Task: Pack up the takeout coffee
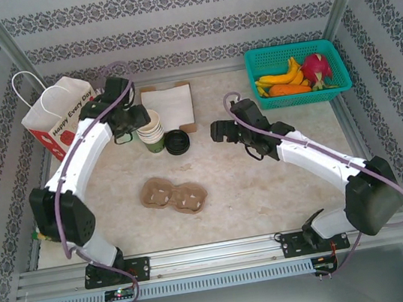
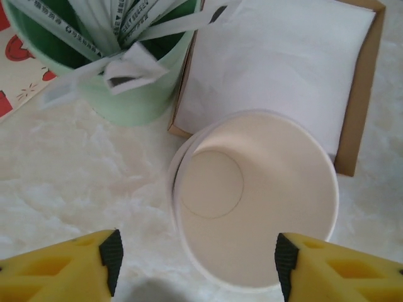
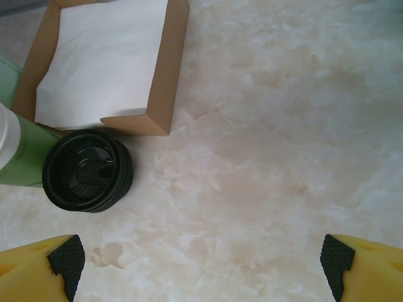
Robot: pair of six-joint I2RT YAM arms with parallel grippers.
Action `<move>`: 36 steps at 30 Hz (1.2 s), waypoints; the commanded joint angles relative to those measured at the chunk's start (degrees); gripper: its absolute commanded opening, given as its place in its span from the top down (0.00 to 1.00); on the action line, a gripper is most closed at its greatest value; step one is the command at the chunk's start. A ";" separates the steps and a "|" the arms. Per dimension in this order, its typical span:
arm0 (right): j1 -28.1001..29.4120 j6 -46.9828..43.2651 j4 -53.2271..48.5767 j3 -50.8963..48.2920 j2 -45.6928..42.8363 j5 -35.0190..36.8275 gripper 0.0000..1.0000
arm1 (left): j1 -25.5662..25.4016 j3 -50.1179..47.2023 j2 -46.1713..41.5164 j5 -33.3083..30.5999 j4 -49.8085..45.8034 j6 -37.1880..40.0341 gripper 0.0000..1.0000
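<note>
The takeout coffee cup (image 2: 252, 195) stands upright on the table with its cream inside showing, and its olive-green side (image 3: 25, 157) appears at the left of the right wrist view. From above it looks like the top of a stack of cups (image 1: 152, 133). My left gripper (image 2: 199, 264) hangs over it with the jaws either side of the rim. The right pad (image 2: 286, 264) is close to the rim and the left pad (image 2: 112, 261) stands clear of it. My right gripper (image 3: 201, 264) is open over bare table, right of the black lids (image 3: 88, 171).
A mint-green cup of straws (image 2: 126, 63) stands just left of the coffee cup, beside a brown napkin box (image 1: 168, 106). A paper bag (image 1: 55, 112) is at the back left, a teal fruit basket (image 1: 293, 52) at the back right, and a pulp cup carrier (image 1: 174, 194) lies near the front.
</note>
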 commanded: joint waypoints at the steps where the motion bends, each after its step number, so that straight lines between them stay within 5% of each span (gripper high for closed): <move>1: 0.44 -1.02 -1.83 0.30 -2.54 2.34 0.02 | -1.61 5.13 4.06 -5.60 -7.79 2.15 0.43; 32: 0.26 -4.01 -2.61 -0.90 -7.00 5.74 0.02 | -1.52 9.43 9.72 -7.44 -9.45 2.85 1.00; 36: 0.26 -4.03 -2.85 -0.69 -6.91 5.67 0.02 | -1.33 8.27 8.43 -6.48 -7.87 2.59 1.00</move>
